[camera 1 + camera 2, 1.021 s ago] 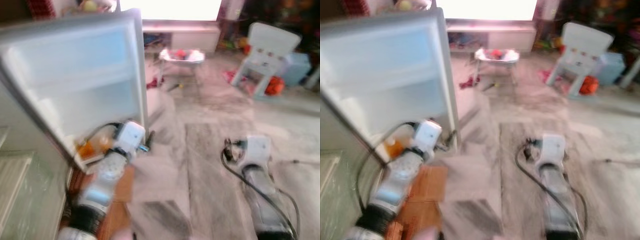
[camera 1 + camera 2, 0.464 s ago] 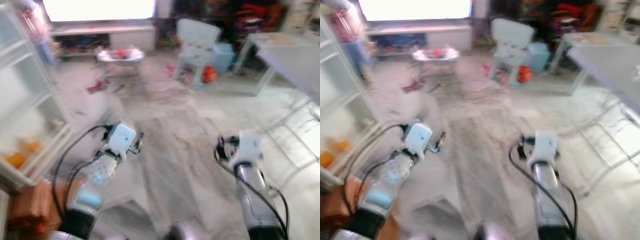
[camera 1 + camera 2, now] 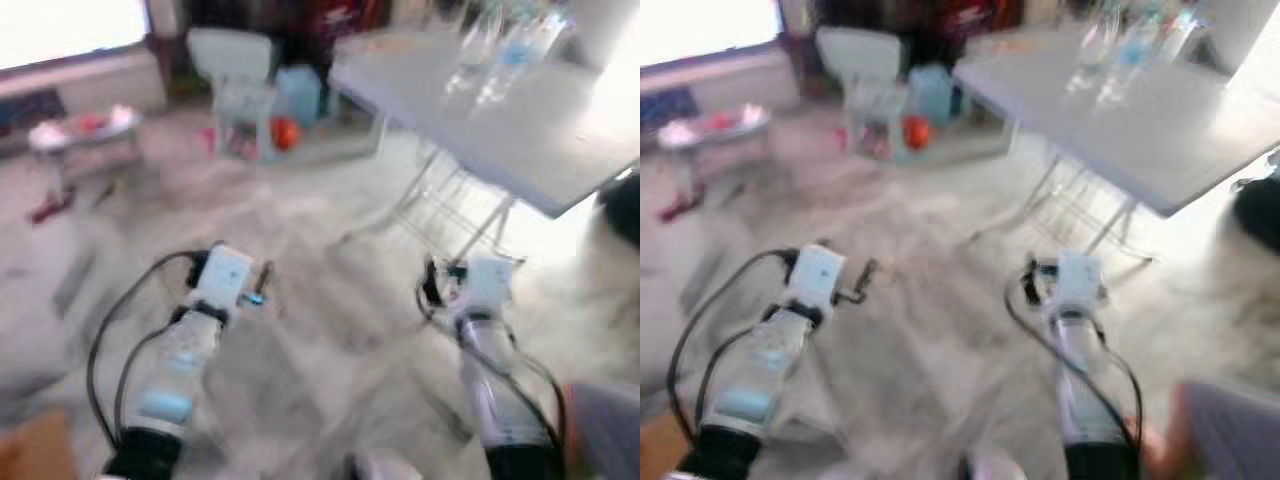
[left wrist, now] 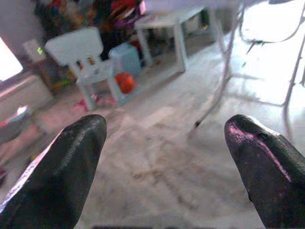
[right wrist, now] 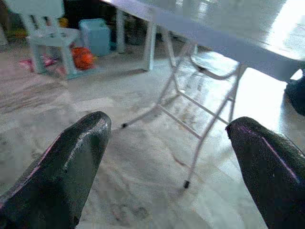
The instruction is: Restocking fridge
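Observation:
Several clear plastic bottles [image 3: 500, 48] stand blurred on a white folding table [image 3: 480, 115] ahead on the right. My left gripper [image 4: 164, 125] is open with nothing between its fingers [image 4: 62, 167] and hangs over bare marble floor. My right gripper [image 5: 169, 123] is also open and empty, and it points at the table's metal legs [image 5: 200, 119]. Both silver arms [image 3: 185, 355] reach forward at waist height, short of the table.
A small pale child's chair [image 3: 235, 65], a blue box [image 3: 300, 92] and an orange ball [image 3: 285, 132] stand at the back. A low toy table [image 3: 85, 122] is far left. A dark shape [image 3: 622, 212] sits at the right edge, and cardboard [image 3: 35, 450] at the lower left.
The whole view has swung to the right: the open fridge has left the picture and the folding table with bottles has come in. Both arms keep the same forward pose.

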Controlling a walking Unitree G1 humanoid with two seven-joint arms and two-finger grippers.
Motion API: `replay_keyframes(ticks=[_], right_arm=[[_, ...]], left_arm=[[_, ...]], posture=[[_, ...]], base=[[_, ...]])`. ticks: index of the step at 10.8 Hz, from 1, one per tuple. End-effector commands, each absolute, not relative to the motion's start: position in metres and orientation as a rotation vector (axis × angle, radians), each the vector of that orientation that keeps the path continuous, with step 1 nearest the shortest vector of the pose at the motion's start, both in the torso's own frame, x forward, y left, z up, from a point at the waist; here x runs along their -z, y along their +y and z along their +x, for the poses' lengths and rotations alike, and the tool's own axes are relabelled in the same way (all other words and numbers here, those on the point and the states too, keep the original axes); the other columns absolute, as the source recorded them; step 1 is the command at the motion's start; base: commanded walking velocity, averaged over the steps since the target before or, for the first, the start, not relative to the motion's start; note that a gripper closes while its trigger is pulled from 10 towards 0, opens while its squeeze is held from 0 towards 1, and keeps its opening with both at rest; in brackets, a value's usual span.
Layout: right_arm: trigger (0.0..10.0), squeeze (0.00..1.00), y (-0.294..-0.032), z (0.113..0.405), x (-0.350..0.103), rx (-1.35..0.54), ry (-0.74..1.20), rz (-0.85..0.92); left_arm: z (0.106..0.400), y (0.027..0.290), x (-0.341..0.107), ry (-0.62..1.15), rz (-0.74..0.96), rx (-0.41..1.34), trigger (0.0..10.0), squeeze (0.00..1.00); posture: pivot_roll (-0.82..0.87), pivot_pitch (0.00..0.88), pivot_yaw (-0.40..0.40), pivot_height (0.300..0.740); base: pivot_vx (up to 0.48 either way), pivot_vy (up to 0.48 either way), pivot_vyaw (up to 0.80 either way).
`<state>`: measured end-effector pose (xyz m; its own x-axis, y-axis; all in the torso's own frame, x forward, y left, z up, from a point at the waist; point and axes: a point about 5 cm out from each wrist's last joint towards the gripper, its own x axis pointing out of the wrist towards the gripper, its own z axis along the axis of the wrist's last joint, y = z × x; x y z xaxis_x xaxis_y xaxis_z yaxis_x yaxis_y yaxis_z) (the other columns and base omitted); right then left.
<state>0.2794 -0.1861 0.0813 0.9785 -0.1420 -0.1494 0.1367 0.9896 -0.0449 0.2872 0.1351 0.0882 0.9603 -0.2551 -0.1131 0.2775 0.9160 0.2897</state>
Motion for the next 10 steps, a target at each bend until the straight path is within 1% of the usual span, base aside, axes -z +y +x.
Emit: replay_keyframes(ticks=[1, 5, 7, 9, 10], right_arm=[[10.0, 0.0, -0.188, 0.28, -0.087, 0.146, 0.127, -0.04], [10.0, 0.0, -0.188, 0.277, -0.084, 0.154, 0.133, -0.041], [10.0, 0.0, -0.188, 0.276, -0.082, 0.154, 0.136, -0.041], [10.0, 0.0, -0.19, 0.273, -0.082, 0.147, 0.132, -0.041], [10.0, 0.0, -0.193, 0.272, -0.087, 0.152, 0.093, -0.039]], left_arm=[[0.287, 0.134, -0.084, 0.091, 0.304, 0.271, 10.0, 0.0], [0.287, 0.127, -0.083, 0.075, 0.327, 0.297, 10.0, 0.0], [0.288, 0.126, -0.08, 0.078, 0.33, 0.303, 10.0, 0.0], [0.29, 0.134, -0.078, 0.087, 0.303, 0.259, 10.0, 0.0], [0.292, 0.144, -0.075, 0.104, 0.201, 0.184, 10.0, 0.0]], posture=[[0.05, 0.055, 0.004, 0.74], [0.05, 0.037, 0.011, 0.74], [0.04, 0.035, 0.001, 0.74], [0.04, 0.02, -0.006, 0.74], [0.03, 0.016, -0.009, 0.74]], base=[[0.48, 0.0, 0.0], [0.451, 0.0, 0.0], [0.439, 0.0, 0.0], [0.386, 0.283, -0.69], [0.349, 0.33, 0.0]])
